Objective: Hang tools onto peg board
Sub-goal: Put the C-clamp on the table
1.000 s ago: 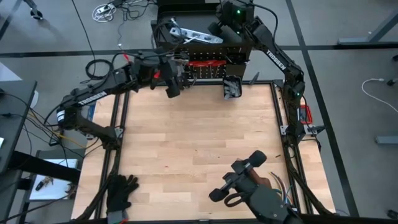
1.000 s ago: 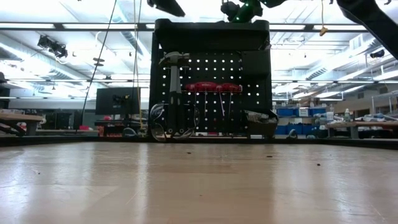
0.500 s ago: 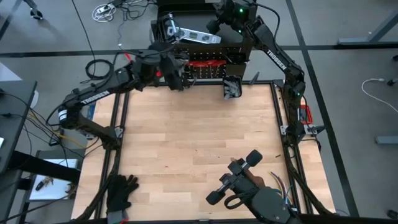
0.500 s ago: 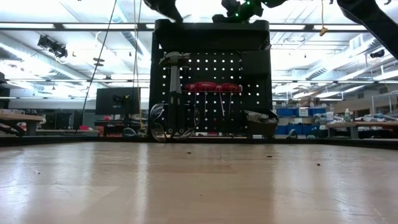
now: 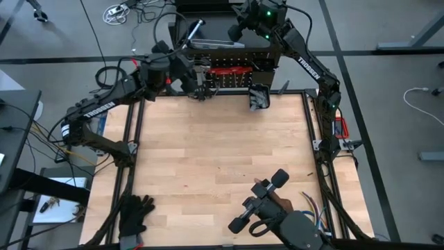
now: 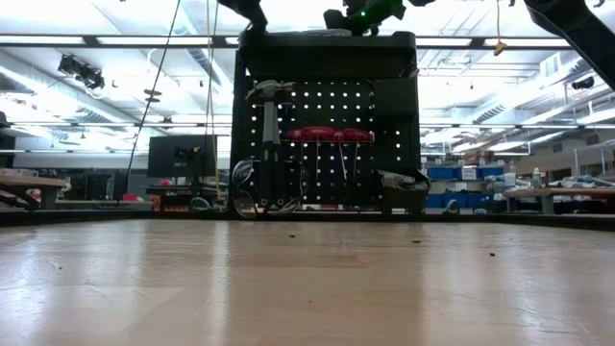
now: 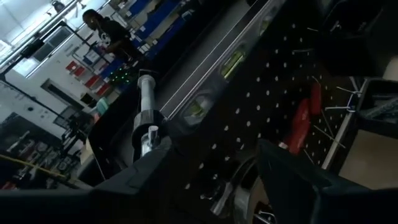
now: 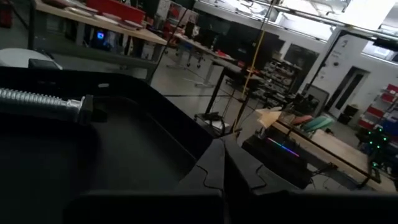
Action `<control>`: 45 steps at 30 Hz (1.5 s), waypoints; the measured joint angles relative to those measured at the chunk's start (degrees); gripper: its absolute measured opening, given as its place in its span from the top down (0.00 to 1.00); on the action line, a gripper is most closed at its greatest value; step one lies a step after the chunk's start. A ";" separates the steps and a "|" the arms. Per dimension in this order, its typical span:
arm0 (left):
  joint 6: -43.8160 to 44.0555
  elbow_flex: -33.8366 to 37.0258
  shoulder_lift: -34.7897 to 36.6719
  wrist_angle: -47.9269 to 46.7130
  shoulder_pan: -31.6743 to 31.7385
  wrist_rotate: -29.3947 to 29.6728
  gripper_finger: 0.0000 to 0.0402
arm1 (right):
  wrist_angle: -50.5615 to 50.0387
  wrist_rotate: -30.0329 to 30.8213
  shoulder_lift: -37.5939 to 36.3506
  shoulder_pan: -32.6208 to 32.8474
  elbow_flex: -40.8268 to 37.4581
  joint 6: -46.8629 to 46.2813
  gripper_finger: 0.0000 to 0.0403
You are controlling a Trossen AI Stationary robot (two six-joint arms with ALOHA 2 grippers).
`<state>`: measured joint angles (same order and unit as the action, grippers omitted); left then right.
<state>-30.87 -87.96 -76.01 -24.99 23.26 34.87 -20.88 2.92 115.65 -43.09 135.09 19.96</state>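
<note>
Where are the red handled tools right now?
The red handled tools hang in a row on the peg board at the table's far edge. In the low view, a hammer hangs just left of them.

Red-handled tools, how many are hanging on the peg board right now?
3, side by side in the peg board's middle row: left, centre, right. Others may be hidden.

Two dark, jointed robot arms, left arm (image 5: 104, 107) and right arm (image 5: 309, 66), each with white lettering along one segment, black cables, green light on right wrist.
</note>
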 joint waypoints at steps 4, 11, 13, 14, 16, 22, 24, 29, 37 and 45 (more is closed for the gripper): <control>-0.39 0.00 0.21 -0.42 -0.31 -0.25 0.44 | -0.16 0.32 0.04 0.00 -0.02 -0.18 0.98; 0.69 0.00 1.49 0.75 -2.85 0.97 0.44 | -0.27 0.74 0.13 0.02 -0.07 -0.08 0.98; -0.76 0.00 1.50 1.45 -3.08 2.42 0.44 | -0.30 0.86 0.16 0.02 -0.07 -0.12 0.98; -2.22 0.00 1.41 1.85 -3.14 3.37 0.44 | -0.38 0.89 0.18 0.02 -0.09 -0.15 0.98; -4.38 0.02 1.36 2.82 -3.12 4.55 0.44 | -0.55 0.87 0.24 0.02 -0.09 -0.15 0.98; -4.92 0.00 -0.15 10.58 -1.07 5.12 0.44 | -0.68 0.84 0.31 0.00 -0.15 -0.10 0.98; -5.05 0.00 -0.30 10.91 0.12 5.30 0.44 | -0.73 0.82 0.31 0.00 -0.15 -0.11 0.98; -5.11 0.00 -2.72 11.67 3.50 5.28 0.44 | -0.65 0.50 0.33 -0.07 -0.15 0.55 0.98; -4.45 0.00 -5.01 14.08 7.96 2.74 0.45 | -0.70 0.39 0.33 -0.09 -0.15 0.62 0.98; -7.04 -0.01 -5.03 14.29 8.74 1.77 0.71 | -0.66 0.01 0.33 -0.11 -0.15 0.66 0.98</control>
<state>-37.92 -87.98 -81.03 -10.69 32.00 36.65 -21.54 2.93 115.98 -43.20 134.93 20.62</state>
